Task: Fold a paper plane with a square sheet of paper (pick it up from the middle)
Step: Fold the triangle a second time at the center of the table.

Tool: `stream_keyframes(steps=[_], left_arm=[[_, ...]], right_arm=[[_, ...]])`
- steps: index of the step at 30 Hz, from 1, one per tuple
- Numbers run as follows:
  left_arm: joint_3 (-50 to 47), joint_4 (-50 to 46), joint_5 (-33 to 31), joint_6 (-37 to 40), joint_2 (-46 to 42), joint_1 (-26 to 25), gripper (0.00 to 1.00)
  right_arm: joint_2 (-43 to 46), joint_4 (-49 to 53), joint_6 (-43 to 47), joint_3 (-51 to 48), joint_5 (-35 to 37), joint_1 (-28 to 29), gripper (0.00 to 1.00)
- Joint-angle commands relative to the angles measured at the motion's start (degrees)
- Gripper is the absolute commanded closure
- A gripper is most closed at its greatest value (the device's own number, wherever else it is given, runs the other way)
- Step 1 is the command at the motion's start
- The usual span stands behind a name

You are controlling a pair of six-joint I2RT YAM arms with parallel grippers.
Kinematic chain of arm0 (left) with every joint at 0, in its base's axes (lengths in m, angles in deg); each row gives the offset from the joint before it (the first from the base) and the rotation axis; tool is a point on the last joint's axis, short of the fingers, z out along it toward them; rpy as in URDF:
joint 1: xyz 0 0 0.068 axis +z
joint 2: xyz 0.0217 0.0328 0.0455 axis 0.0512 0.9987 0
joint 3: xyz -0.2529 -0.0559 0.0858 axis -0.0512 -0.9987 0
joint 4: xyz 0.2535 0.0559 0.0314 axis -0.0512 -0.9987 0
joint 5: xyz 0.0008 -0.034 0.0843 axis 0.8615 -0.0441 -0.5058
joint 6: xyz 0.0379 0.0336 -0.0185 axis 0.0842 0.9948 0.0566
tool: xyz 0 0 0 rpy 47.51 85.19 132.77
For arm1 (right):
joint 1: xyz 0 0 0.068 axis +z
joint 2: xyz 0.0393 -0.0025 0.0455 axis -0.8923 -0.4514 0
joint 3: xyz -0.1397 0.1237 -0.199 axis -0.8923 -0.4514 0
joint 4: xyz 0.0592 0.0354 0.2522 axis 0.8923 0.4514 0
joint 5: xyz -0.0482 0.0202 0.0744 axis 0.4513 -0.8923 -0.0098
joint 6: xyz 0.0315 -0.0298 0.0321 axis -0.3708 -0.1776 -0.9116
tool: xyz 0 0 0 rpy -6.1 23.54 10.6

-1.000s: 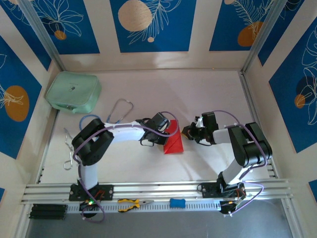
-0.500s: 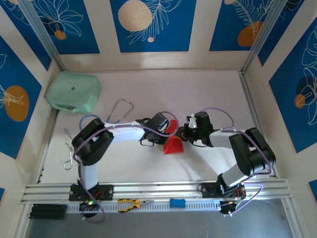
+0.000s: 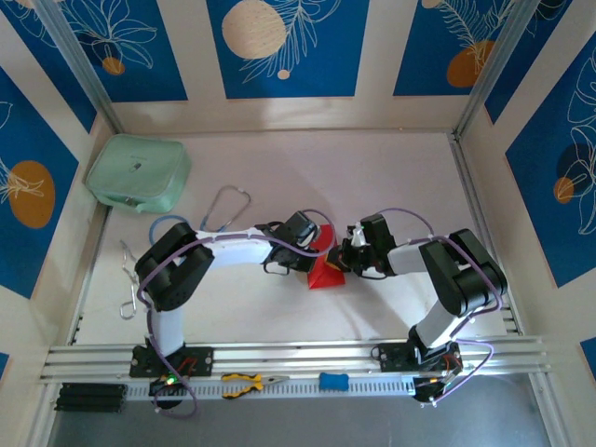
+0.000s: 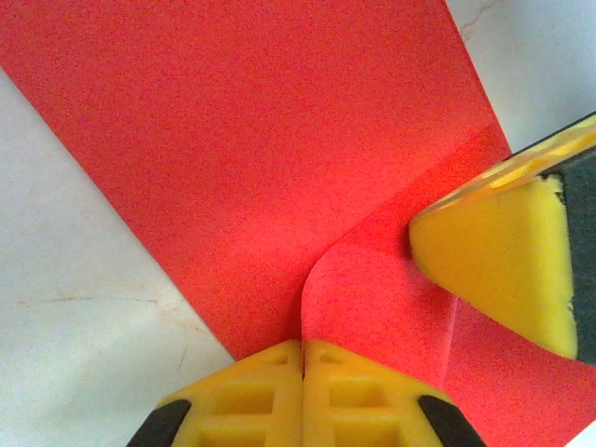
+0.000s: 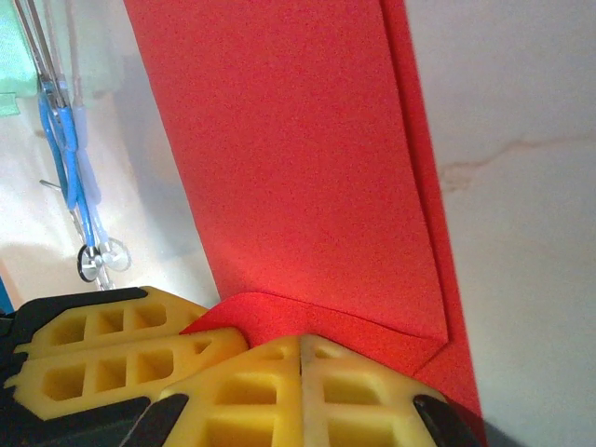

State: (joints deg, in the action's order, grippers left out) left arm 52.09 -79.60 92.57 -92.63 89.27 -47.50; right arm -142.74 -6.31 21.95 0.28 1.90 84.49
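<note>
R gripper (image 3: 345, 260), jaws shut, has been swung in from the right onto the red sheet (image 3: 325, 273) mid-table, met there by L gripper (image 4: 303, 354) clamped shut on a raised curl, so next crease prob. being pinned w/ both.

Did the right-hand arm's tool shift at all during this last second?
Yes. The right tool slid left, up to the red paper. Earlier it sat right of the blue handle at the front edge; now it is roughly in line with it.
</note>
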Motion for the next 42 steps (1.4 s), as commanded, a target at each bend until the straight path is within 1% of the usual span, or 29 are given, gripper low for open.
stream_keyframes(steps=[1, 4, 7, 10, 12, 13, 14, 16, 20, 24, 27, 30, 36, 42], left_arm=[[0.66, -3.72, -0.41, 0.21, -1.29, -0.05, 0.97], [1.25, -4.98, -1.85, -0.34, -3.64, 0.03, 0.85], [1.38, -5.29, -1.59, -0.87, -6.33, 0.40, 0.71], [1.41, -5.64, -1.08, -1.27, -8.68, 0.44, 0.69], [0.77, -4.94, 0.32, -1.69, -10.19, 0.42, 0.69], [0.25, -3.76, 2.22, -1.56, -10.67, 0.43, 0.73], [-0.20, -2.31, 5.01, -1.31, -10.92, 0.38, 0.78], [-0.62, 0.05, 10.71, -1.08, -10.46, 0.33, 0.85], [-0.13, 2.66, 20.17, -0.74, -7.43, 0.07, 0.93], [1.51, 2.29, 23.38, -0.70, -4.02, -0.11, 0.95], [2.82, 1.13, 24.29, -0.85, -1.72, -0.10, 0.96], [4.28, -2.06, 22.52, -0.54, 0.48, -0.11, 0.98], [3.16, 0.12, 22.75, -1.52, 1.62, -0.11, 0.98], [2.55, -0.26, 21.78, -2.12, 3.05, -0.10, 0.98]], right_arm=[[-1.97, 4.70, 0.58, -2.37, 4.11, 0.09, 1.00], [-1.98, 4.79, 0.76, -2.12, 3.91, 0.04, 1.00], [-1.89, 5.19, 0.46, -1.70, 4.29, 0.15, 1.00], [-1.79, 5.38, 0.24, -1.46, 4.57, 0.16, 1.00], [-1.79, 5.54, 0.10, -1.45, 4.64, 0.13, 1.00], [-1.67, 5.71, -0.06, -1.49, 4.87, 0.17, 1.00], [-1.71, 5.89, -0.14, -1.51, 4.97, 0.22, 1.00], [-1.71, 5.94, -0.33, -1.56, 5.04, 0.27, 1.00], [-1.89, 5.80, -0.42, -1.51, 4.88, 0.23, 1.00], [-2.23, 5.49, -0.59, -1.42, 4.62, 0.31, 1.00], [-2.40, 5.73, -0.56, -1.31, 4.58, 0.44, 1.00], [-2.46, 5.81, -0.44, -1.28, 4.53, 0.41, 1.00], [-2.92, 5.47, -0.52, -1.31, 4.27, 0.41, 1.00], [-3.32, 5.43, -0.28, -1.35, 4.13, 0.29, 1.00]])
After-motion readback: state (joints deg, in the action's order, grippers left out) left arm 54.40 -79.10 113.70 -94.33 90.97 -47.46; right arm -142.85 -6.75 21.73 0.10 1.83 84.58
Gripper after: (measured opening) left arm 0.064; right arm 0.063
